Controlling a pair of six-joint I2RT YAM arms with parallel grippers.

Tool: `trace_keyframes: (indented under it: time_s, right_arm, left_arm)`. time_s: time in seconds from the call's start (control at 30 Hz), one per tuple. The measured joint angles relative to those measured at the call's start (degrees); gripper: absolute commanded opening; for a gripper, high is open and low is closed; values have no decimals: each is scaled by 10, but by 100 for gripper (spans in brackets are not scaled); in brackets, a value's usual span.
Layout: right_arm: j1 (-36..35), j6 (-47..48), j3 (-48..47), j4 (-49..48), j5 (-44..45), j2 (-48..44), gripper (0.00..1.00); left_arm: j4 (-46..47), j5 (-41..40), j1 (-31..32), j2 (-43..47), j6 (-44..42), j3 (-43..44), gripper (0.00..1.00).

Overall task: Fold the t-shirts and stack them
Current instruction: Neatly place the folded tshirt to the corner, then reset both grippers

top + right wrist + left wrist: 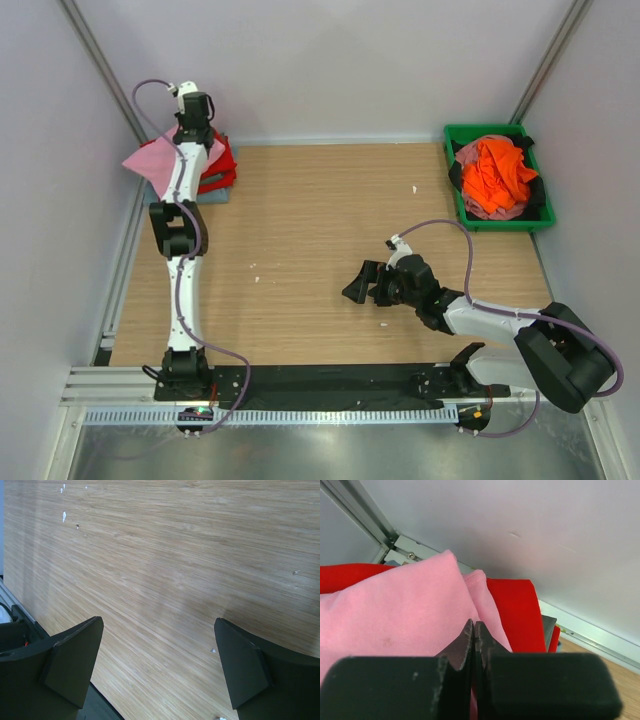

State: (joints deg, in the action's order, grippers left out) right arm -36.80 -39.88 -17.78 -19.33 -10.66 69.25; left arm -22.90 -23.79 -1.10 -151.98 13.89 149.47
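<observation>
Black and pointed, the fingers [460, 650] of the left pincer [474, 626] are pressed together, tip against tip, right over a light pink soft-fabric t-shirt [395, 615]; whether any cloth is pinched between them cannot be told. That pink shirt is spread on top of a bright red fabric t-shirt [517, 607], whose folded edge is seen past it towards the wall, and a dark grey-blue fabric layer [548, 627] is glimpsed beneath the red. From above, this pile is found at the far left corner of the light wooden worktop [320, 200], with the left arm stretched over it and a pink corner sticking out to the left. The right pincer [157, 621] is held wide apart, with only wood seen between its fingers, low over the middle of the worktop and well apart from the pile. At the far right corner a green plastic bin [487, 128] is placed, and a crumpled bright orange t-shirt [497, 172] is lying in it on top of other dark and pinkish cloth.
</observation>
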Motion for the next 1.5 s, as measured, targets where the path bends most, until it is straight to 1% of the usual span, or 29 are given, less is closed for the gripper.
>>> trace_keyframes:
  time_s: [0.4, 0.8, 0.83, 0.87, 0.9, 0.93, 1.0, 1.1, 1.2, 1.3, 1.43, 1.5]
  right_arm:
    - [0, 0, 0, 0, 0, 0, 100]
    - [0, 0, 0, 0, 0, 2, 100]
    - [0, 0, 0, 0, 0, 2, 100]
    - [0, 0, 0, 0, 0, 2, 100]
    - [0, 0, 0, 0, 0, 2, 100]
    - [0, 0, 0, 0, 0, 2, 100]
    - [0, 0, 0, 0, 0, 2, 100]
    - [0, 0, 0, 0, 0, 2, 100]
    - [0, 0, 0, 0, 0, 2, 100]
    - [0, 0, 0, 0, 0, 2, 100]
    - [0, -1, 0, 0, 1, 2, 99]
    - [0, -2, 0, 0, 2, 2, 100]
  left_arm:
    - [31, 28, 27, 0, -35, 0, 0]
    - [39, 43, 31, 0, -41, 0, 0]
    - [39, 45, 31, 0, -41, 0, 7]
    - [40, 45, 32, 0, -42, 0, 20]
    - [40, 46, 32, 0, -45, 0, 35]
    - [41, 47, 33, 0, -44, -1, 60]
    - [45, 48, 36, 0, -44, -4, 73]
    - [51, 46, 44, 2, -46, -16, 88]
    - [50, 42, 57, 14, -52, -32, 96]
    - [48, 37, 76, 42, -57, -45, 100]
    - [49, 23, 120, 104, -71, -52, 100]
    - [50, 15, 155, 148, -85, -59, 100]
